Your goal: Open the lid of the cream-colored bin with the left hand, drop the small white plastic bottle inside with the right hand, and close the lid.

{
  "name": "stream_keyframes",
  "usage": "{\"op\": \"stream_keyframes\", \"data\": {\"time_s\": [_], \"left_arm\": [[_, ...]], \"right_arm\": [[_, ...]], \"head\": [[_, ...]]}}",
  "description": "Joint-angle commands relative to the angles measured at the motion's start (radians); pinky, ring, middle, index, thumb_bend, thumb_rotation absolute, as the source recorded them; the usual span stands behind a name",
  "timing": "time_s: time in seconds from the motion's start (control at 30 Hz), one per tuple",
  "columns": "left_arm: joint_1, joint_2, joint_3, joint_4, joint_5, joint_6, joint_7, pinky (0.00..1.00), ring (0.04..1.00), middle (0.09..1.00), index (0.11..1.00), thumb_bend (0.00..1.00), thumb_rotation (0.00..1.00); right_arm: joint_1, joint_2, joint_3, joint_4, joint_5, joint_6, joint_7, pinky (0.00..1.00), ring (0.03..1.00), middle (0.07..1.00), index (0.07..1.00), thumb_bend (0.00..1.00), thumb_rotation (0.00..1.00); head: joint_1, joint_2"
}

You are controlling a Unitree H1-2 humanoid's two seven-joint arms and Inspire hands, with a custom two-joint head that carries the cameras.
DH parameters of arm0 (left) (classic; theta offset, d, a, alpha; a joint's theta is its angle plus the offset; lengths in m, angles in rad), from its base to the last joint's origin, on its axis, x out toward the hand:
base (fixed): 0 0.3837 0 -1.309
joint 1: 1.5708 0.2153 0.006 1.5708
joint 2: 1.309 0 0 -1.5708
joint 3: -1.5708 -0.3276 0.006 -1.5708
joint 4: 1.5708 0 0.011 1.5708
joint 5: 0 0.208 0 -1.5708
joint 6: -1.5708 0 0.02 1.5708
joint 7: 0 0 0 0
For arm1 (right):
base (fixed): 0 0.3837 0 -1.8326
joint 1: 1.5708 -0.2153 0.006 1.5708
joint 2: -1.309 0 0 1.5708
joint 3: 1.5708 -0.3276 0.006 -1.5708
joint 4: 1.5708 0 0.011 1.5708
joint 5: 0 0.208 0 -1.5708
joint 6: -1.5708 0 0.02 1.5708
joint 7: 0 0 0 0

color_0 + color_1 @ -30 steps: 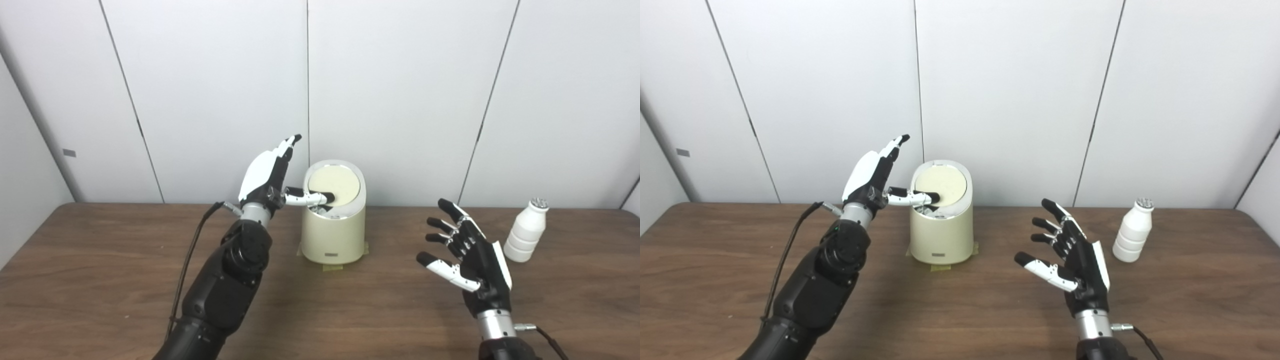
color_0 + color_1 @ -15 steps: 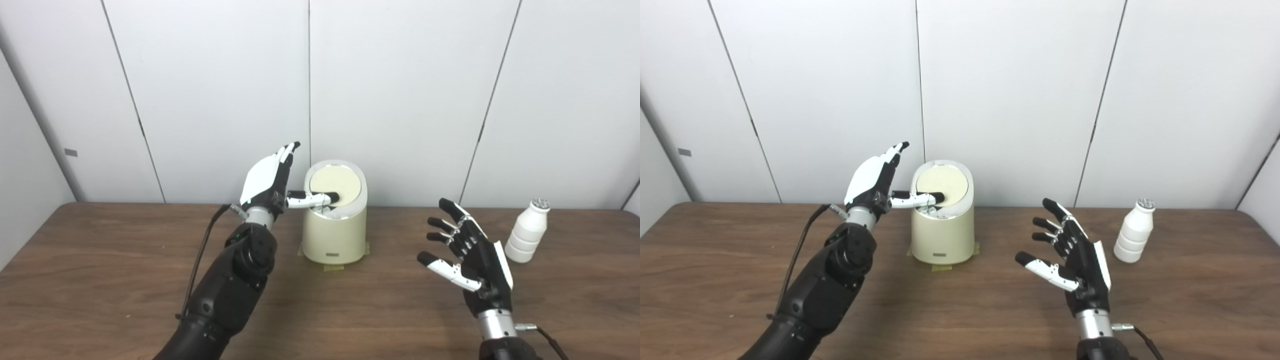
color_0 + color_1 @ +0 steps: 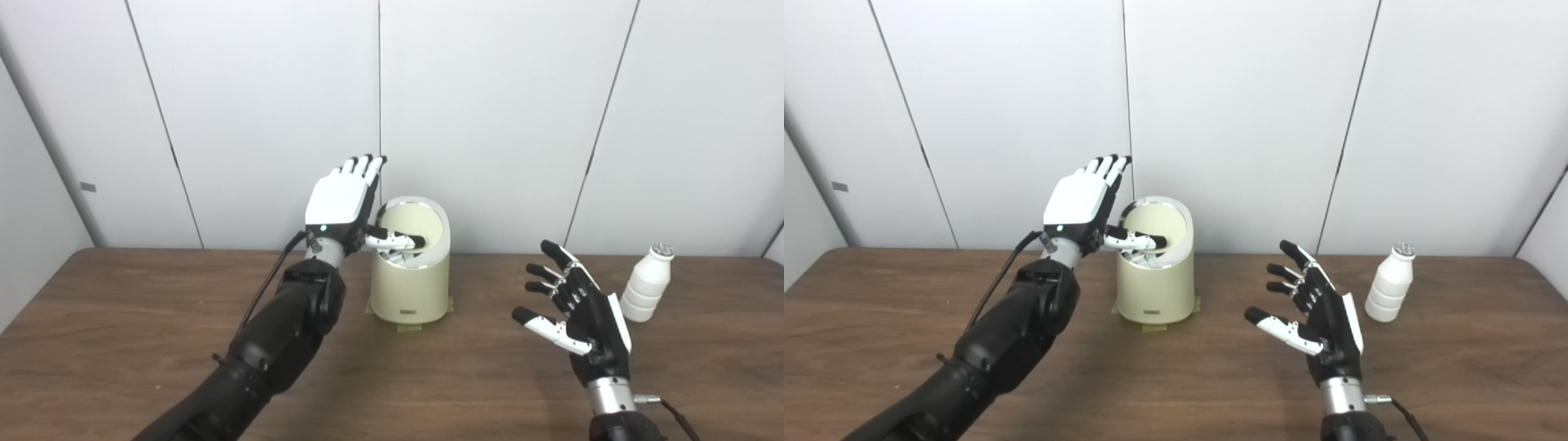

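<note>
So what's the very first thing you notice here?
The left hand held up flat beside the cream-colored bin at the back of the table, its thumb poking into the bin's top. Then the right hand, open and empty, with the small white bottle standing upright just beyond it.

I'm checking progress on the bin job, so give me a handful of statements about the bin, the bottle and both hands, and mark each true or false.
1. The left hand has its thumb on the lid of the cream bin. True.
2. The right hand holds the white bottle. False: it is open and empty, apart from the bottle.
3. The bottle stands upright on the table. True.
4. The bottle is left of the bin. False: it stands to the right.
5. The bin lies on its side. False: it stands upright.
</note>
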Motion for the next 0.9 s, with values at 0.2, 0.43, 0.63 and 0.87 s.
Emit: {"op": "stream_keyframes", "data": {"time_s": [0.2, 0.43, 0.63, 0.87], "left_arm": [[-0.012, 0.057, -0.091, -0.077, 0.161, 0.073, -0.213, 1.0, 1.0, 1.0, 1.0, 1.0, 0.1], [0.029, 0.028, 0.033, -0.153, 0.07, 0.03, -0.133, 1.0, 1.0, 1.0, 1.0, 0.98, 0.19], [0.088, -0.019, 0.187, -0.263, -0.057, -0.049, -0.024, 0.84, 0.967, 0.999, 1.0, 0.84, 0.33], [0.181, -0.094, 0.411, -0.424, -0.364, -0.122, -0.054, 0.76, 0.927, 0.943, 0.954, 0.77, 0.33]], "right_arm": [[-0.032, -0.006, -0.007, -0.027, 0.002, -0.024, 0.001, 0.67, 0.759, 0.893, 0.827, 0.84, 0.25], [-0.033, -0.006, -0.006, -0.024, 0.0, -0.025, 0.0, 0.67, 0.759, 0.897, 0.83, 0.84, 0.26], [-0.034, -0.006, -0.003, -0.026, -0.005, -0.023, -0.001, 0.65, 0.749, 0.887, 0.813, 0.84, 0.26], [-0.03, -0.005, 0.001, -0.036, -0.024, -0.009, -0.01, 0.66, 0.743, 0.889, 0.811, 0.83, 0.28]], "head": [[0.001, 0.003], [0.001, 0.004], [0.005, 0.003], [0.008, 0.006]]}}
